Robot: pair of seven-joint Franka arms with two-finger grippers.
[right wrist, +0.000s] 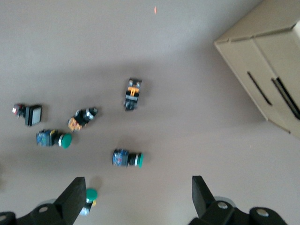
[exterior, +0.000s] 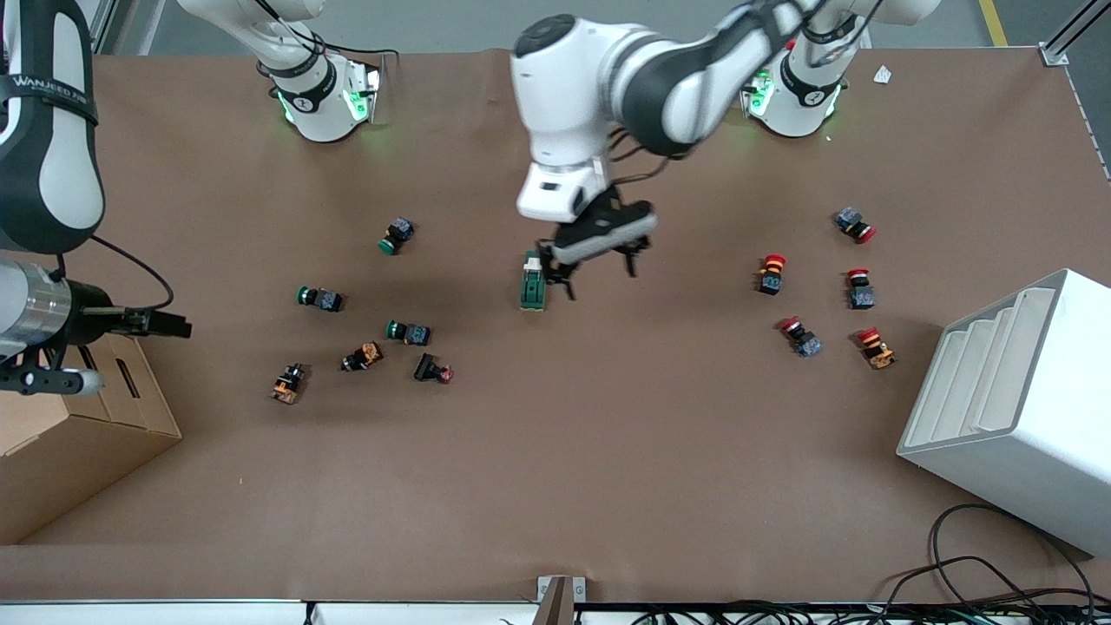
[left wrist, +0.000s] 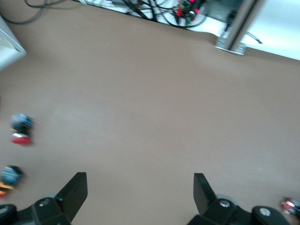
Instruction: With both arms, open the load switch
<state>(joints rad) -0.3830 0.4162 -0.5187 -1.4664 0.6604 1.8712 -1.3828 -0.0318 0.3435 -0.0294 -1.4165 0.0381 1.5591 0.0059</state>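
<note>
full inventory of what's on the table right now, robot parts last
load switch: 1, dark green with white tab, mid-table
green-capped push buttons: 3, toward the right arm's end
other small switches: 3, orange or black, nearer the front camera than the green ones
red-capped push buttons: 5, toward the left arm's end
cardboard box: 1, brown, right arm's end
white rack: 1, left arm's end
cables: black, table edge nearest the camera
left gripper: open, raised beside the load switch
right gripper: open, over the green buttons

Even overhead light, blurred wrist views
</note>
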